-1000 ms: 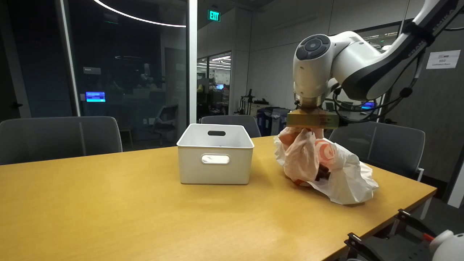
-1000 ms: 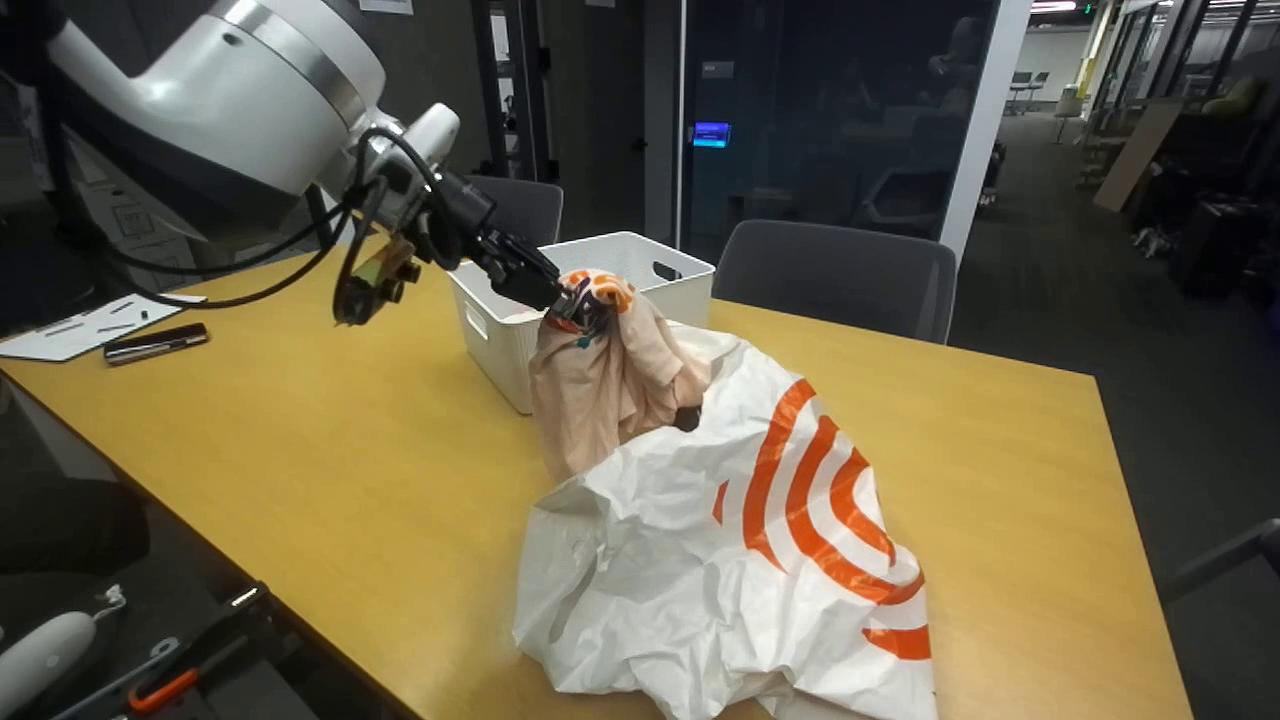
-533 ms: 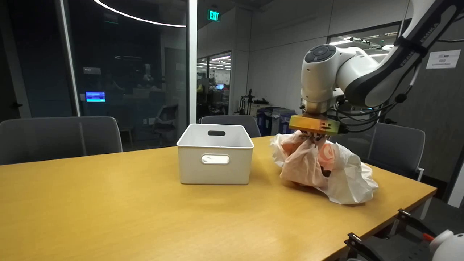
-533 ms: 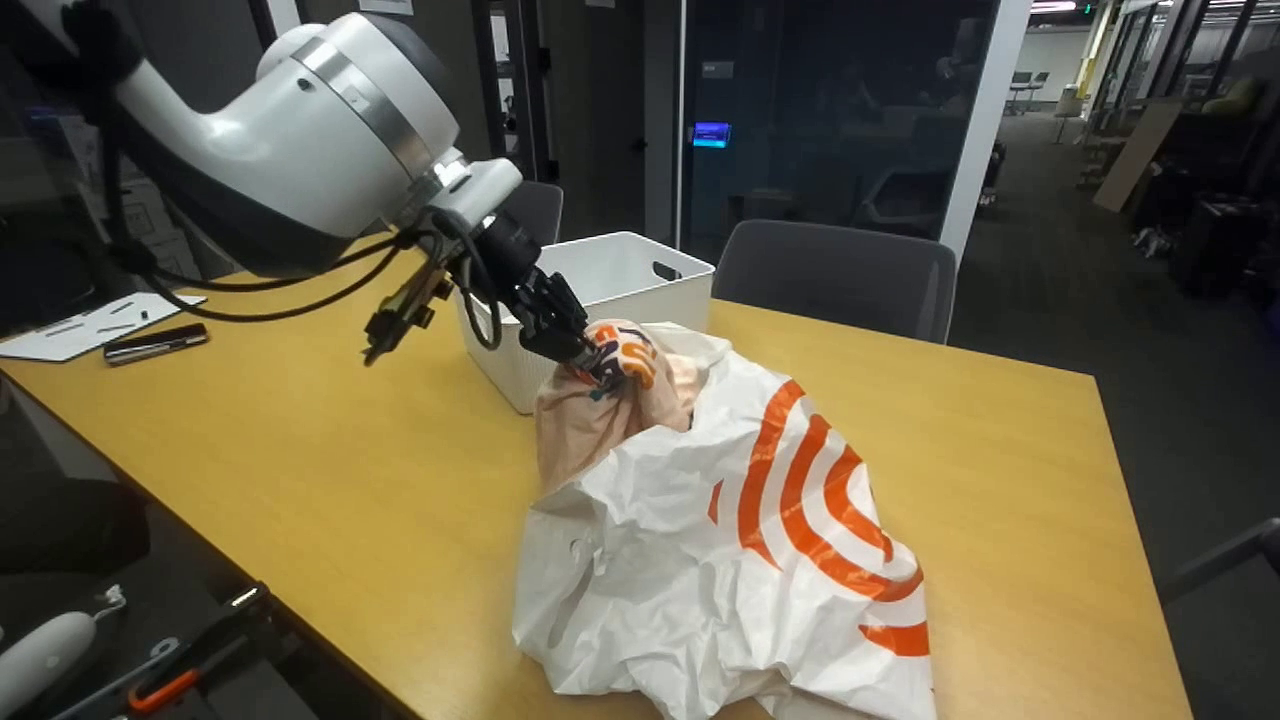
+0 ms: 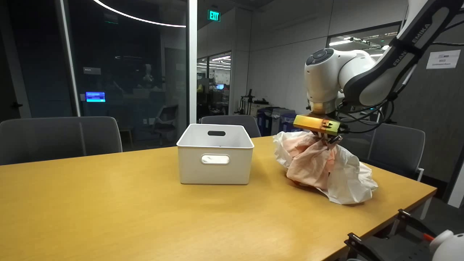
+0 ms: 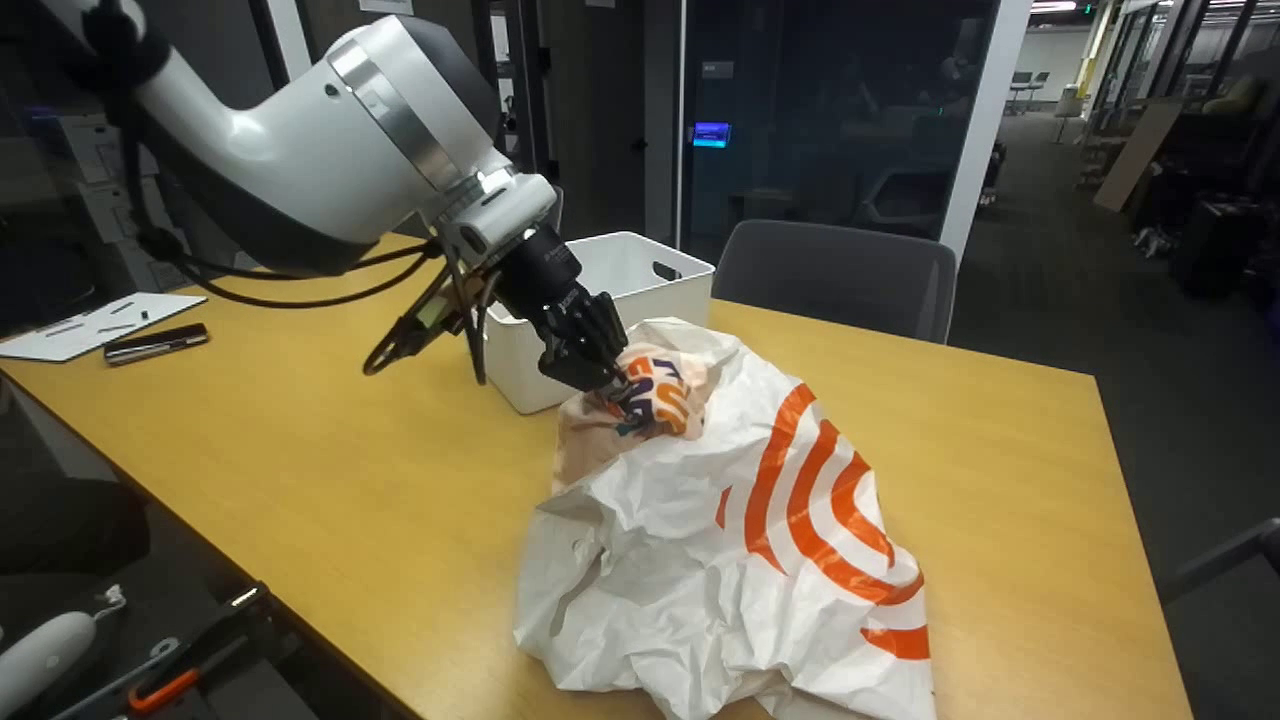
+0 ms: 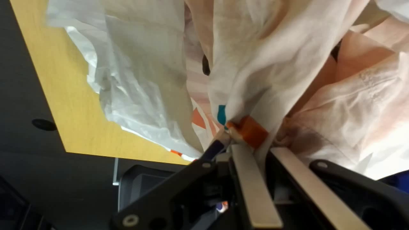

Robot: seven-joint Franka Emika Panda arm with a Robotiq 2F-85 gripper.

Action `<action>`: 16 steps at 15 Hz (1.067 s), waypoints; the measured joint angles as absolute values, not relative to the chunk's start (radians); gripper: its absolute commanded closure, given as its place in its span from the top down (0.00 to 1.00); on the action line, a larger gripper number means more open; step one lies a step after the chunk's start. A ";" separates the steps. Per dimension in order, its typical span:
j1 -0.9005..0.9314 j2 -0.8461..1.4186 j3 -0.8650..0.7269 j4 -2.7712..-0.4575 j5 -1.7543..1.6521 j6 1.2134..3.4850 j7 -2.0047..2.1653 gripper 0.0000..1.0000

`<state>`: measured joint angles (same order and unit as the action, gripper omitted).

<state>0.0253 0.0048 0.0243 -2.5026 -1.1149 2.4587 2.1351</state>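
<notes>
Nearest, a crumpled white plastic bag with curved orange stripes (image 6: 735, 580) occupies the lower centre of the frame in an exterior view. Directly above it, near the frame centre, a pale pink cloth with orange and purple print (image 6: 662, 400) sits at the bag's upper left; the bag edge overlaps its lower part.

The tool (image 7: 259, 148) is clamped on this cloth. In the wrist view, a fold is gathered between the light-coloured pads (image 7: 254, 188); fabric partly hides the tips. The fold's long axis runs nearly vertical in that view: the narrow end points down at the pads, the wide end toward the top edge. In an exterior view, the cloth slopes from the tool toward the lower left, bag showing on both sides.

A white rectangular plastic box with handle slots (image 5: 215, 174) stands upright at frame centre, near the bag but apart. Box and bag rest on a yellow wood-toned worktop (image 5: 127, 203). A white paper sheet with dark marks (image 6: 95, 325) and a slim black object (image 6: 155, 343) lie at the left. Beyond, a grey chair (image 6: 838, 280) stands before a dark glass panel (image 6: 830, 100).
</notes>
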 measured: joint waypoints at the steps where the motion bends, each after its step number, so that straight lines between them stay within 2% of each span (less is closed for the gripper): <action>1: 0.022 0.021 0.021 -2.491 -1.100 2.449 2.128 0.04; 9: -0.001 0.212 -0.011 -2.320 -0.951 2.461 1.930 0.04; 16: -0.034 0.365 -0.060 -2.214 -0.691 2.483 1.702 0.03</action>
